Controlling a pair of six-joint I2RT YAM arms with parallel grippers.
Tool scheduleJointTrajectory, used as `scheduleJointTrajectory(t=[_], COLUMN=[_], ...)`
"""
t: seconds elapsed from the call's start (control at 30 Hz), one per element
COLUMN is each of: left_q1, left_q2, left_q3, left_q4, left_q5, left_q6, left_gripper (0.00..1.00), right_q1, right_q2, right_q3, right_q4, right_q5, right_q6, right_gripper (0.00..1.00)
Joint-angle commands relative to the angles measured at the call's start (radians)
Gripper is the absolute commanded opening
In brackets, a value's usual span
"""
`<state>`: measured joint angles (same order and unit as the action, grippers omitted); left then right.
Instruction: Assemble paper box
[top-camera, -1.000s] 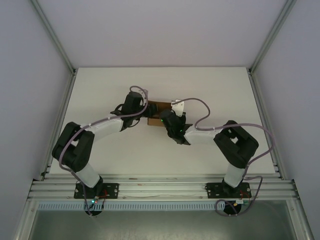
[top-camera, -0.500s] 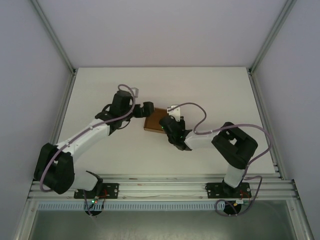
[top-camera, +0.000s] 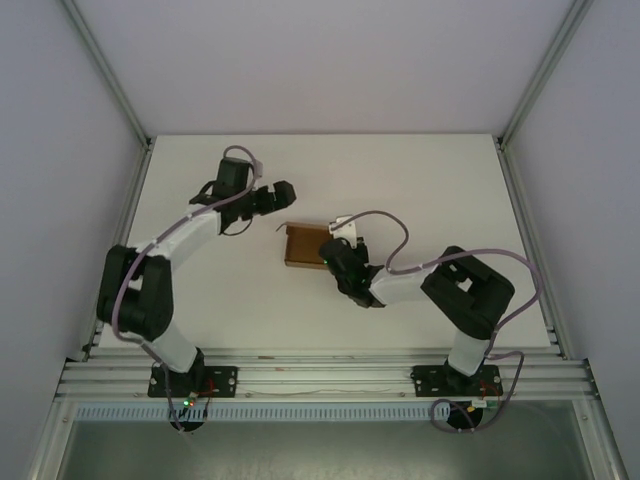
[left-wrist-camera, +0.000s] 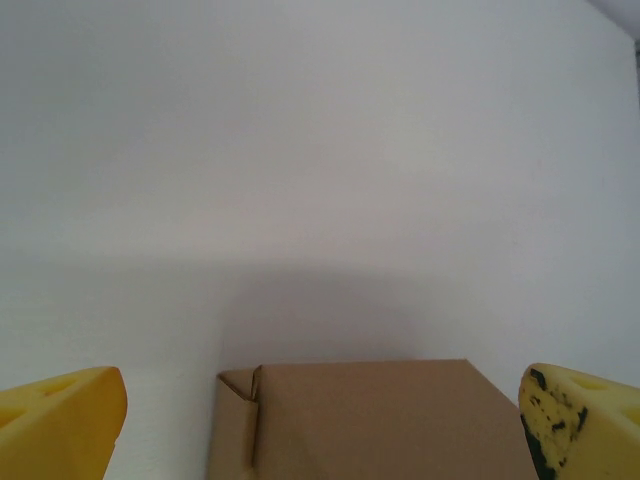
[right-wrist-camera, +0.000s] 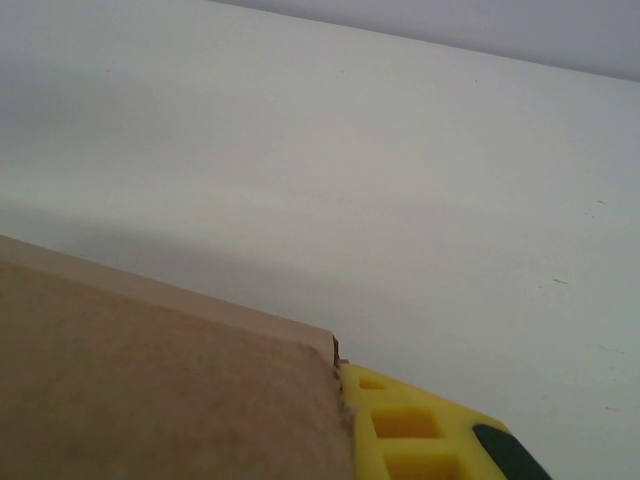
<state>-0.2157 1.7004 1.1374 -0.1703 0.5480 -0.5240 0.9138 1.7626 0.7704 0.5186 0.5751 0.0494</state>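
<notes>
**Right fingers on the box wall, left fingers released**

The paper box sat on the white table, near its middle and a little to the left of centre. From above it read as a small, shallow tan carton with its walls standing and its top open.

The right fingers were at the box's right side, clenched on that wall. In the right wrist view a flat brown panel lay flush against the one yellow finger that could be seen. The panel's upper edge ran level with that finger's tip, and the cardboard hid the other finger.

The left fingers were released and spread wide, grasping nothing. They hung above the table on the far left side of the box, apart from it and pointing toward it. In the left wrist view the two yellow fingertips stood in the bottom corners with the box low between them. One plain side of the box faced the camera, and a folded seam showed at its left corner. A soft shadow fell on the table beyond it.
</notes>
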Motion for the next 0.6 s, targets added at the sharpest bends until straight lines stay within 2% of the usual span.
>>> scheduleJointTrajectory(t=[0.0, 0.13, 0.37, 0.5, 0.57], left_q1=[-0.005, -0.020, -0.037, -0.045, -0.045], left_q2=[0.025, 0.026, 0.034, 0.049, 0.057], left_q3=[-0.024, -0.097, -0.190, -0.208, -0.208], left_q4=[0.039, 0.056, 0.157, 0.182, 0.184], left_q5=[0.127, 0.118, 0.150, 0.144, 0.142], left_q6=[-0.023, -0.014, -0.057, -0.066, -0.064], left_gripper=[1.00, 0.95, 0.87, 0.83, 0.81], right_q1=[0.009, 0.012, 0.029, 0.042, 0.042], right_q2=[-0.012, -0.017, -0.040, -0.072, -0.106], right_q3=[-0.011, -0.011, -0.005, -0.016, -0.026], right_q4=[0.012, -0.015, -0.088, -0.134, -0.160], right_q5=[0.006, -0.008, -0.034, -0.038, -0.063], right_q6=[-0.004, 0.031, 0.089, 0.116, 0.128], right_gripper=[0.16, 0.17, 0.24, 0.32, 0.43])
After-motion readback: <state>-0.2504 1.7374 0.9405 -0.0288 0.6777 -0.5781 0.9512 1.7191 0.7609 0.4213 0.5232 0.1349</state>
